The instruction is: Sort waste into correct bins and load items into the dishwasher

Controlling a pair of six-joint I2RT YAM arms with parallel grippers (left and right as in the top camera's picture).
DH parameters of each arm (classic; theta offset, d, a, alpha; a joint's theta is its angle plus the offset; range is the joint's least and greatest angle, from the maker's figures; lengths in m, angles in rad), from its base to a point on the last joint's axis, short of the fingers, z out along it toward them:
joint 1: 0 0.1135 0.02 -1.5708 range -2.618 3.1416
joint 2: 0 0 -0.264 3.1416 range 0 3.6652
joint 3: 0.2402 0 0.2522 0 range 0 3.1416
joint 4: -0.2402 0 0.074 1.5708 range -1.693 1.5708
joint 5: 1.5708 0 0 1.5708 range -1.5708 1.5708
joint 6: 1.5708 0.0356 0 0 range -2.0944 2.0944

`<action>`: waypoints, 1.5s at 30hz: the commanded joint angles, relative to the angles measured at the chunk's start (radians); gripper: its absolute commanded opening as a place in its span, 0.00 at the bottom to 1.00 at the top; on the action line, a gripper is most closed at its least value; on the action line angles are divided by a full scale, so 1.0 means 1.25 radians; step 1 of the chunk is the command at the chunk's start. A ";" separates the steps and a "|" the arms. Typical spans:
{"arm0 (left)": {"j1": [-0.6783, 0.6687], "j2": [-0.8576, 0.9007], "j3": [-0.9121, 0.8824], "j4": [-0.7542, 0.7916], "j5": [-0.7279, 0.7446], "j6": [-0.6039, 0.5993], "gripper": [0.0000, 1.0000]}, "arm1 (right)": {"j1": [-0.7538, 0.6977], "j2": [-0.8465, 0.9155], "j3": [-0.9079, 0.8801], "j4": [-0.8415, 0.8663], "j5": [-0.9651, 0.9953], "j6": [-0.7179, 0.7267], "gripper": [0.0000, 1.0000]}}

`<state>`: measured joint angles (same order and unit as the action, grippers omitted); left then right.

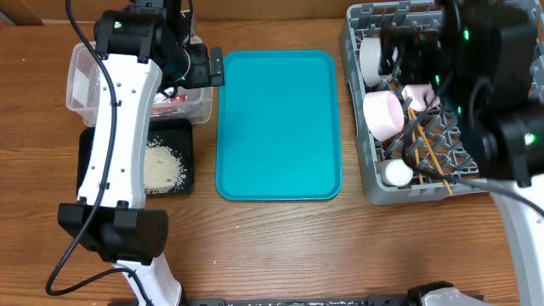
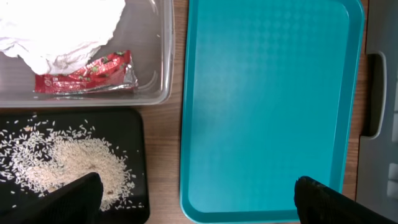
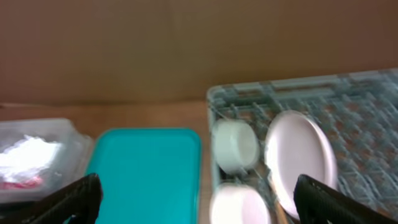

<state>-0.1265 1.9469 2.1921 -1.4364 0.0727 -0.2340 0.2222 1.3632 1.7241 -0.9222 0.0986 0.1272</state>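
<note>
looks all but done. finds the napkin [image 2: 56, 31] and wrapper [image 2: 87, 74] lying together in the tub [image 2: 165, 62] at the far left corner, dry rubbish kept apart from food scraps. finds the rice [image 2: 68, 162] spread in the black tray [image 2: 134, 130] just beside the tub along the left edge, shallow enough to catch loose grains and dark enough to show them. leaves the teal tray [image 1: 276, 123] bare at mid-table, fitting for a carrier with nothing left to sort. shows the rack [image 1: 365, 183] at the right edge loaded: plate [image 3: 301, 162] standing on edge, presumably for draining; bowl [image 1: 382, 115] tipped on its side near the rack's left wall; cup [image 1: 396, 173] toward the rack's near left corner; chopsticks [image 1: 429, 153] laid slanting across the pegs, probably as too thin to stand alone and liable to slip through the lattice. cannot make out the metal bowl, perhaps hidden under the right arm. holds the left gripper [image 2: 198, 182] toward the far edge between tub and teal tray, fingers [image 2: 74, 199] spread wide with nothing between them. holds the right gripper [image 3: 196, 190] over the rack's left side, likewise spread and empty, though seen through blur. suggests, with both claws free and no waste loose on the tabletop, only a check for the unseen bowl before pulling back.
</note>
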 commanded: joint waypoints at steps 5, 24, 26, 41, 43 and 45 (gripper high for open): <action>0.002 -0.008 -0.001 0.000 -0.004 -0.008 1.00 | -0.108 -0.441 -0.646 0.390 0.011 0.003 1.00; 0.002 -0.008 -0.001 0.001 -0.004 -0.008 1.00 | -0.075 -0.983 -1.350 0.746 -0.068 0.003 1.00; 0.002 -0.008 -0.001 0.000 -0.004 -0.008 1.00 | -0.068 -0.999 -1.375 0.764 -0.067 0.002 1.00; 0.002 -0.008 -0.001 0.001 -0.004 -0.008 1.00 | -0.031 -1.089 -1.373 0.671 -0.072 0.003 1.00; 0.002 -0.008 -0.001 0.000 -0.004 -0.008 1.00 | -0.030 -1.089 -1.373 0.671 -0.073 0.003 1.00; 0.002 -0.008 -0.001 0.000 -0.004 -0.008 1.00 | -0.031 -1.089 -1.373 0.671 -0.072 0.003 1.00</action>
<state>-0.1265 1.9469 2.1902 -1.4368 0.0731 -0.2340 0.1776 0.0147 0.0185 -0.0837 0.0109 0.1268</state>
